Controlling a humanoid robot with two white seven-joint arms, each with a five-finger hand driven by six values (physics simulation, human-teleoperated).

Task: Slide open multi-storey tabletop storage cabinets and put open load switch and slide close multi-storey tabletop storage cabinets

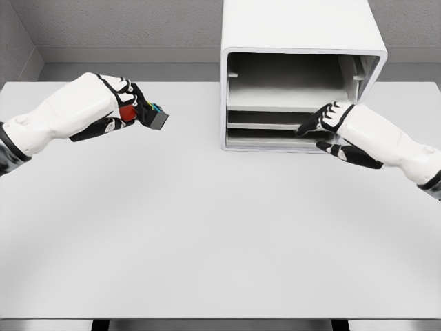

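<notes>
The left hand (120,103) is raised over the table (207,227), fingers curled around the switch (148,116). The right hand (331,123) reaches to the cabinet (303,41), fingertips on a lower drawer (265,141); its grip is unclear.

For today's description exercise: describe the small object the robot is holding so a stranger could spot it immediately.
Start at the white cabinet at the back of the table, then look far left. The left hand holds a small switch in the air; it is the only coloured thing, dark grey with red and teal parts.
</notes>
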